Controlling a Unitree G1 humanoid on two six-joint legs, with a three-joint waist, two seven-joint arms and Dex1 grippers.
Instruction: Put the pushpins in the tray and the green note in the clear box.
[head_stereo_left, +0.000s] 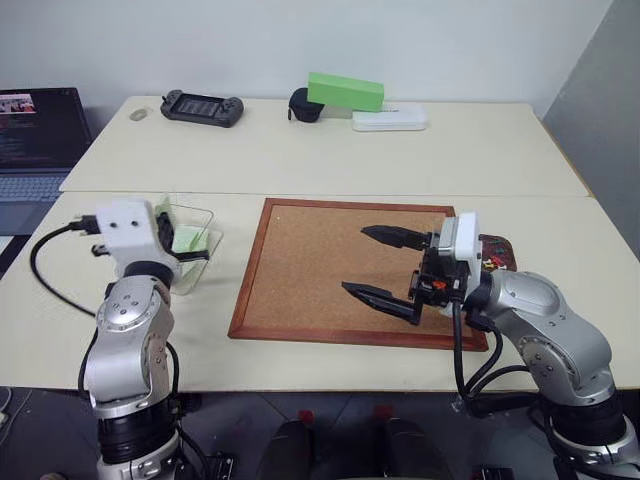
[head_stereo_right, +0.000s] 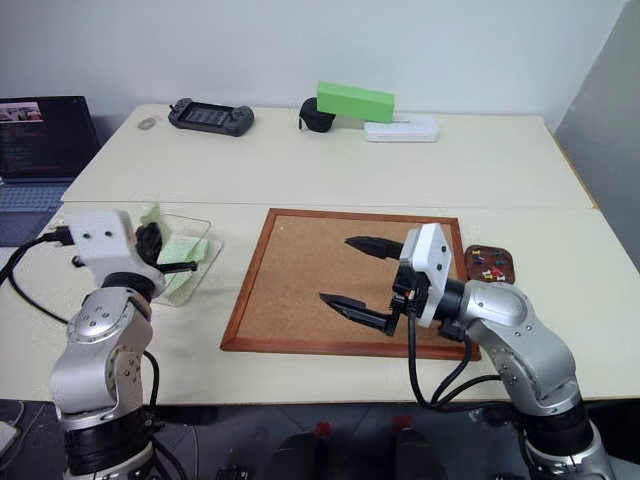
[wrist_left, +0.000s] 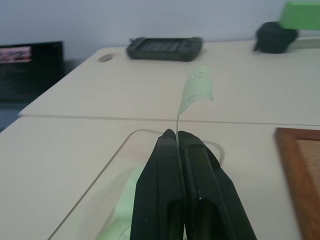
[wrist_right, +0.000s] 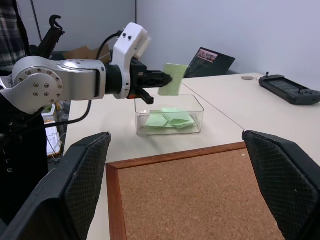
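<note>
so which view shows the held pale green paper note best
The right wrist view: the pale green paper note shows side-on, pinched in the left tool above the clear plastic box. The left wrist view shows it edge-on; the head views mostly hide it.

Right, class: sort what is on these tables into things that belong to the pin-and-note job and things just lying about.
Belonging to the job:
- pale-green paper note, pinched in the left end effector
- clear plastic box
- small reddish-brown tray
- wood-framed corkboard

Lying about:
- black handheld game console
- bright green long block
- open laptop
</note>
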